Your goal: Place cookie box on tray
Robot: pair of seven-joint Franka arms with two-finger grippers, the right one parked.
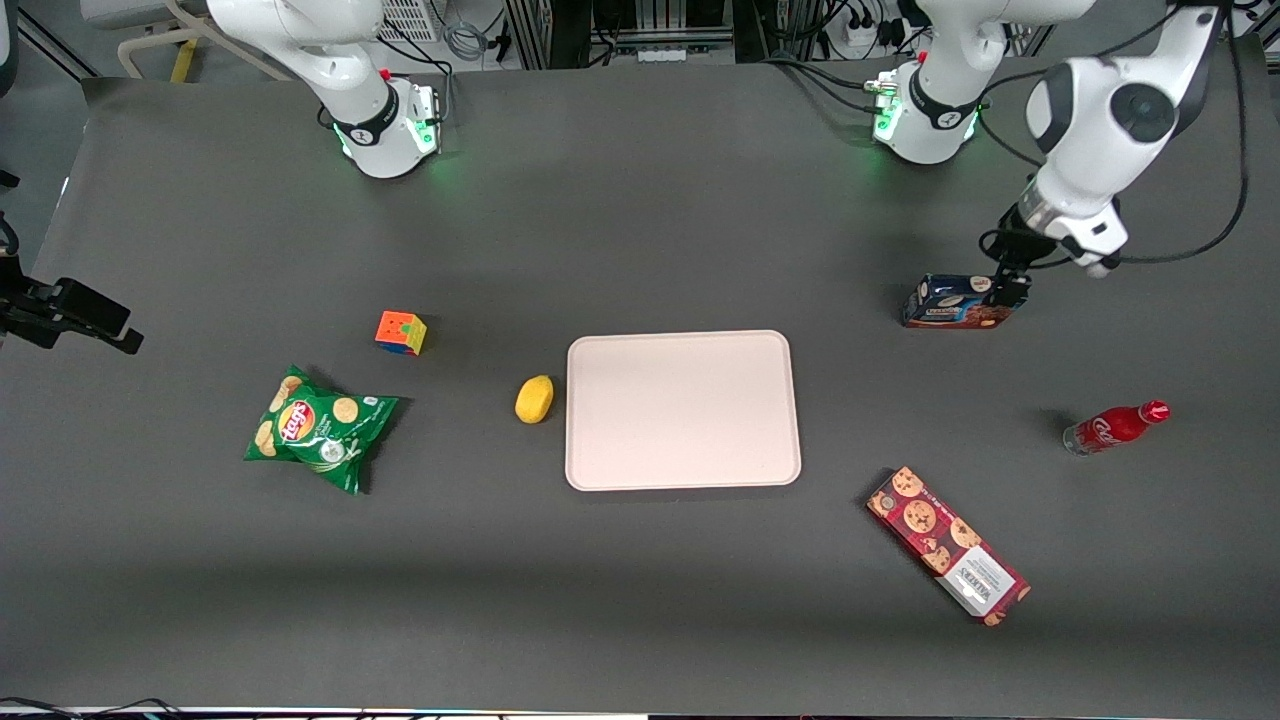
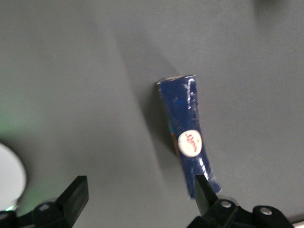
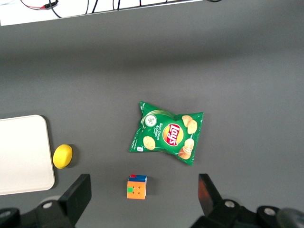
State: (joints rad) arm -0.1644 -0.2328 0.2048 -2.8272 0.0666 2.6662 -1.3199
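Observation:
The cookie box [image 1: 955, 302], small and navy blue with a white oval logo, rests on the table toward the working arm's end, a little farther from the front camera than the tray [image 1: 680, 410]. The tray is pale pink, flat, and has nothing on it. My gripper [image 1: 1010, 287] hovers just above the box's end nearest the working arm. In the left wrist view the gripper [image 2: 140, 194] is open, with the cookie box [image 2: 187, 133] lying lengthwise. One finger [image 2: 205, 191] overlaps the box's end, and bare table lies between the fingers.
A longer red cookie box [image 1: 945, 545] and a red cola bottle [image 1: 1115, 427] lie nearer the front camera at the working arm's end. A lemon [image 1: 534, 399] sits beside the tray. A colour cube [image 1: 400, 332] and a green chips bag [image 1: 318, 428] lie toward the parked arm's end.

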